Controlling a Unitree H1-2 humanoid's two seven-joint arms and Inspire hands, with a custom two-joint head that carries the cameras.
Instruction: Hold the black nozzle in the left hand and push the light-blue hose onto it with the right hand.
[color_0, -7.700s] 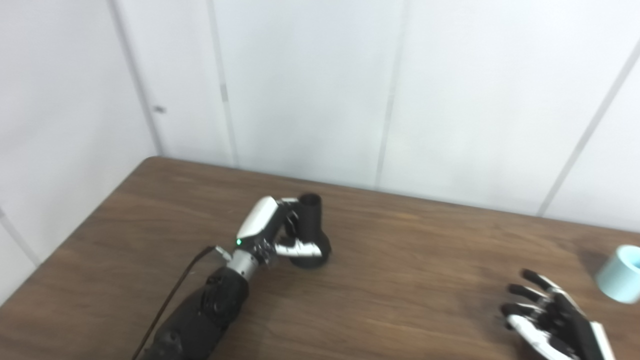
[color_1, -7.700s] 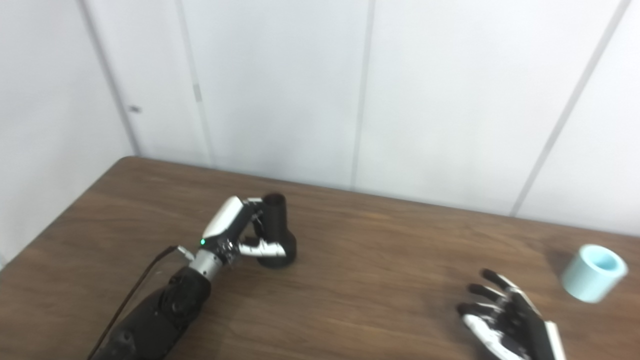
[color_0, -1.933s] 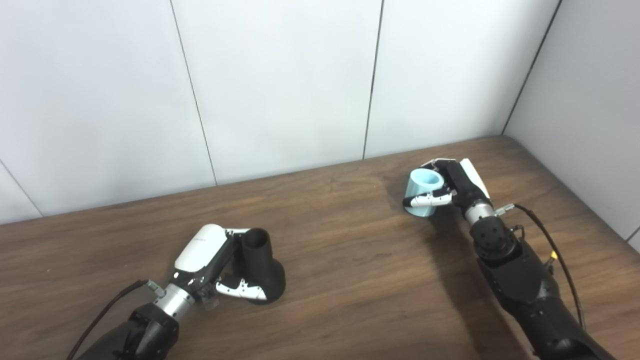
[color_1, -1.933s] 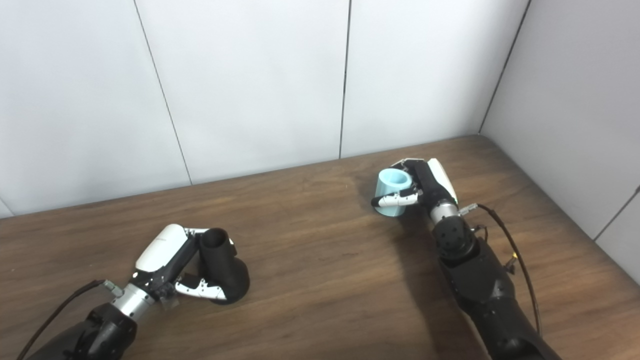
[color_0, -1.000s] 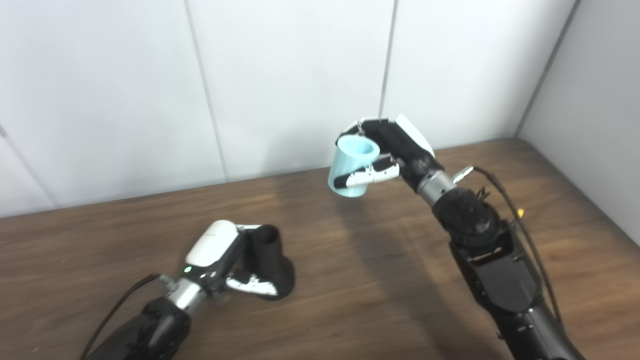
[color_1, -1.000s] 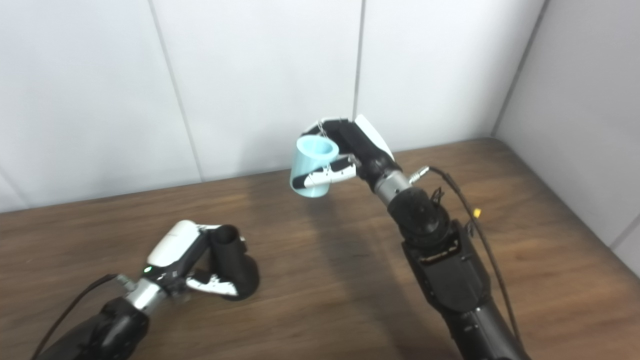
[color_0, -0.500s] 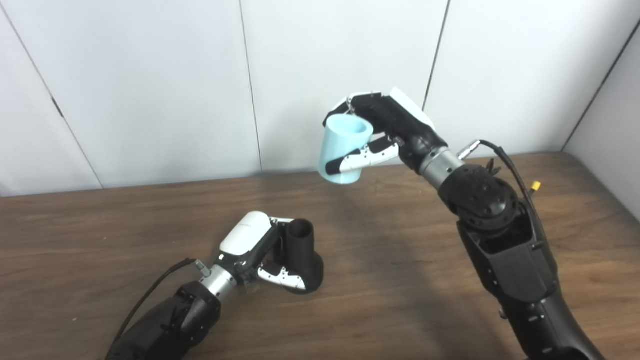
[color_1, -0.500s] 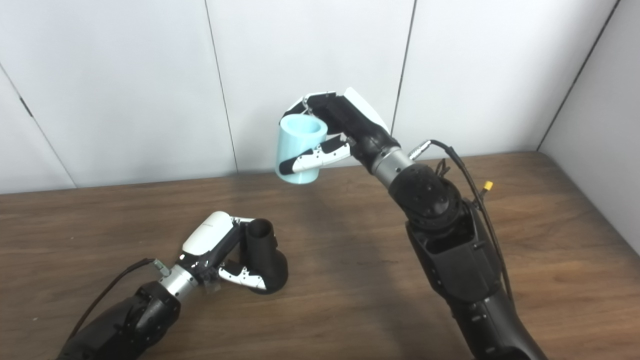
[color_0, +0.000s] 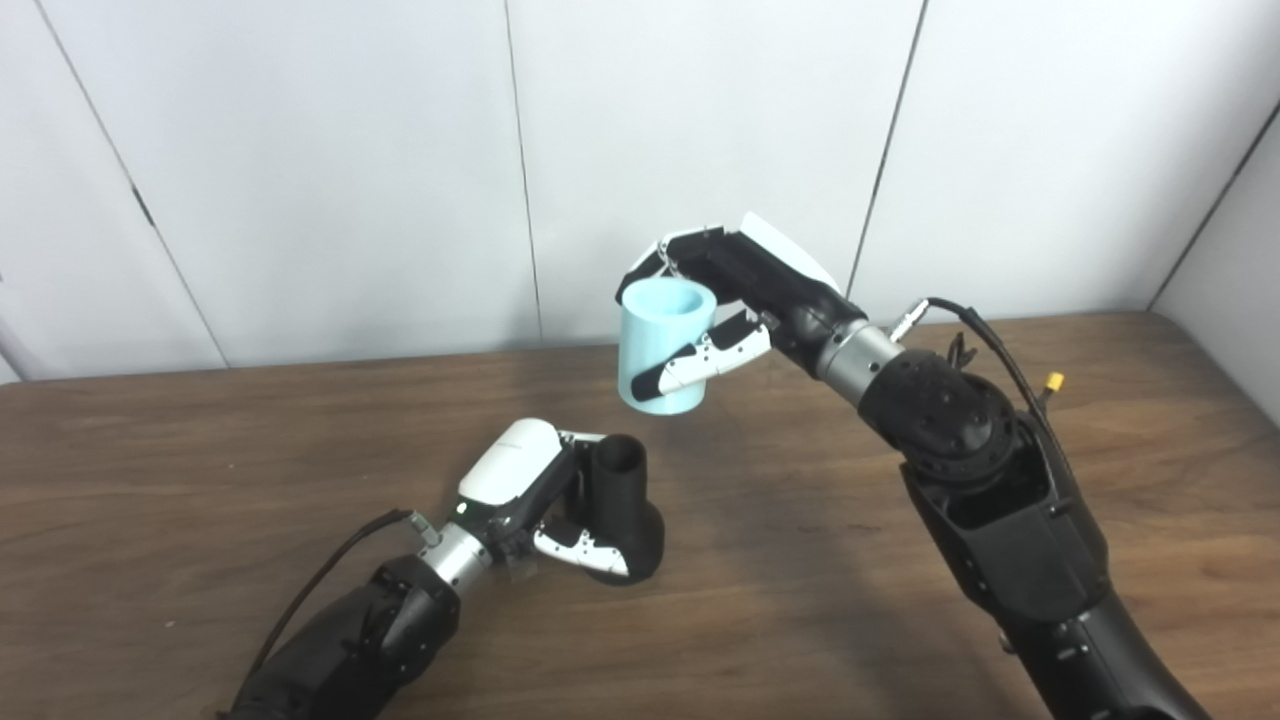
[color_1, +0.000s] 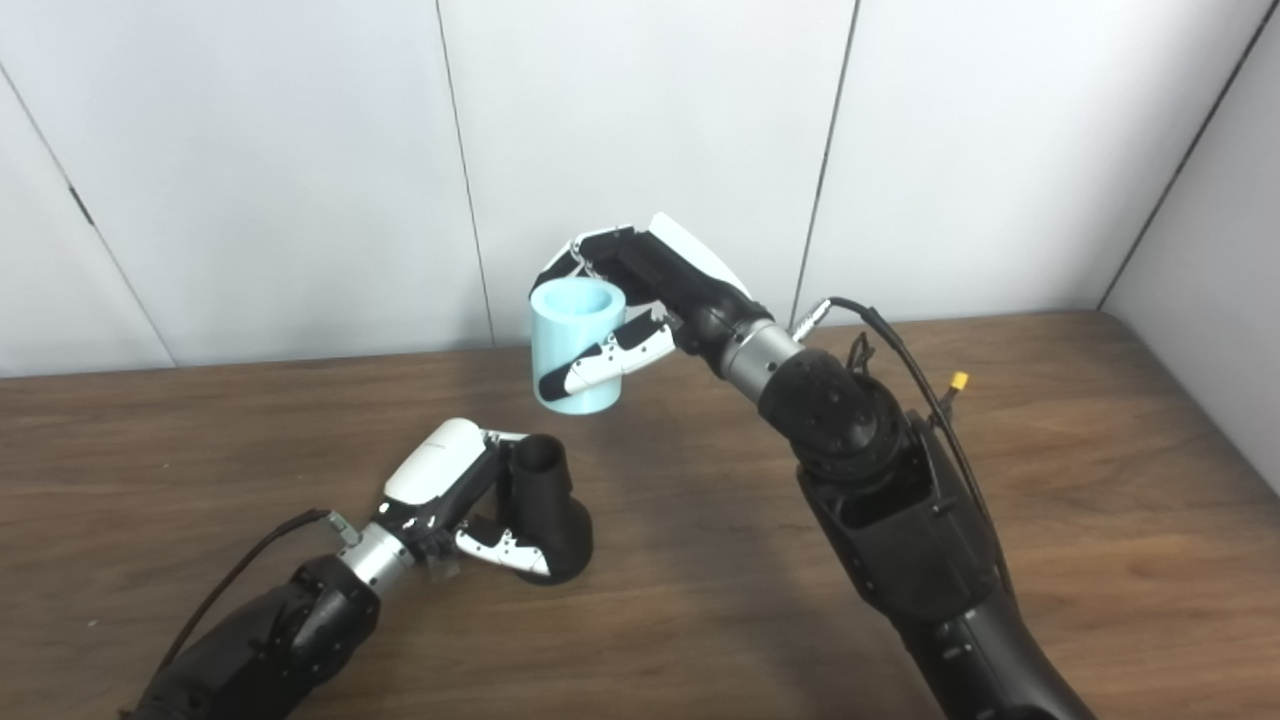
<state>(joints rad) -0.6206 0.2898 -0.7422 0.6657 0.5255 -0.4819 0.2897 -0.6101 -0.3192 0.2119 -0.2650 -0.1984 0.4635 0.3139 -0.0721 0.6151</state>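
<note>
Nozzle (color_0: 622, 500): upright on worktop (color_0: 200, 450), clasped by left hand (color_0: 530, 500). Hose (color_0: 663, 345): gripped by right hand (color_0: 745, 290), now close above-right of nozzle; push-on imminent.

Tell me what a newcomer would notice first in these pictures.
First, the light-blue hose, held upright in the air by the right hand against the white wall. Below and to its left, the left hand grips the black nozzle, which stands on the brown table, opening upward.
</note>
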